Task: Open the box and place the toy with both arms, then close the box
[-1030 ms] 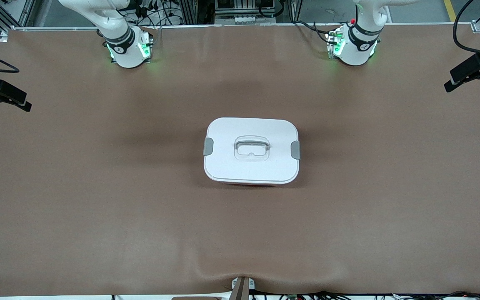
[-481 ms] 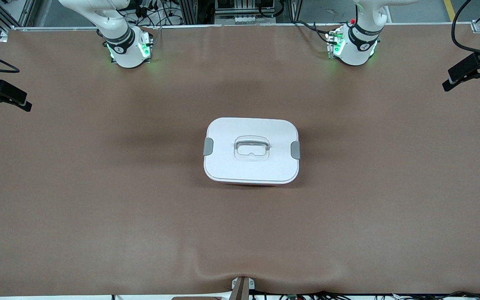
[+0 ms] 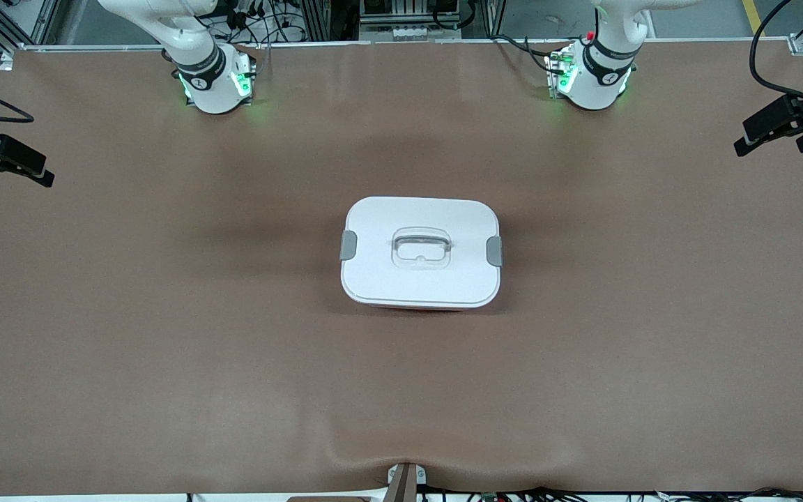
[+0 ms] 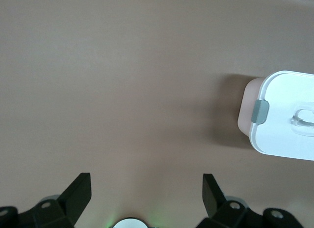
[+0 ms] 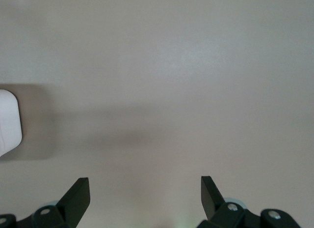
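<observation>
Your box [image 3: 420, 252] sits shut mid-surface [image 3: 164, 314]. The left gripper [image 3: 771, 132] and right gripper [image 3: 4, 160] hang at the end edges, jaws apart. The box looks rigid and light: release the grey clips [image 3: 494, 251], then lift by the handle [image 3: 421, 245].
</observation>
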Controlling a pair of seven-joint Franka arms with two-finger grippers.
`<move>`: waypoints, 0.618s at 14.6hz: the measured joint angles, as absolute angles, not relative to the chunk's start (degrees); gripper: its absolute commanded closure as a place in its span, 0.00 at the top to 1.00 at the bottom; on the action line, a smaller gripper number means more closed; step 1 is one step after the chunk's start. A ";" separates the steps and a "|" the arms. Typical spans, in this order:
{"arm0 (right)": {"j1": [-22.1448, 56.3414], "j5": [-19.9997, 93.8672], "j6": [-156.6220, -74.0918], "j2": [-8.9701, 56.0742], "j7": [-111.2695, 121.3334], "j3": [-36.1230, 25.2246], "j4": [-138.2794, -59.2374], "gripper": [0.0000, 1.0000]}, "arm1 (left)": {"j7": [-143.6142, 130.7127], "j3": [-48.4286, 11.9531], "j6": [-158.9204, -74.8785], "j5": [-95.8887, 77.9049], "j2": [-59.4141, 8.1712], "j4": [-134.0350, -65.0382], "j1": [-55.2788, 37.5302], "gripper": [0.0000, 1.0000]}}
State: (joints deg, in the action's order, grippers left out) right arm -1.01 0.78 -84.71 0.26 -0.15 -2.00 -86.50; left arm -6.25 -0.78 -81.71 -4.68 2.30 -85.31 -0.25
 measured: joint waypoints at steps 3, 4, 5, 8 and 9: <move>-1.01 0.80 -84.59 0.28 -0.06 -1.76 -86.61 1.00 | -6.24 -0.79 -81.74 -4.68 1.71 -85.31 -0.25 1.00; -1.01 0.80 -84.59 0.28 -0.06 -1.71 -86.61 1.00 | -6.23 -0.79 -81.73 -4.68 1.69 -85.31 -0.27 1.00; -1.01 0.81 -84.60 0.28 -0.05 -1.70 -86.61 1.00 | -6.24 -0.79 -81.74 -4.68 1.69 -85.31 -0.29 1.00; -1.01 0.81 -84.60 0.29 -0.02 -1.70 -86.61 1.00 | -6.23 -0.79 -81.74 -4.68 1.69 -85.30 -0.30 1.00; -1.01 0.81 -84.61 0.29 -0.01 -1.70 -86.61 1.00 | -6.23 -0.79 -81.74 -4.68 1.69 -85.30 -0.30 1.00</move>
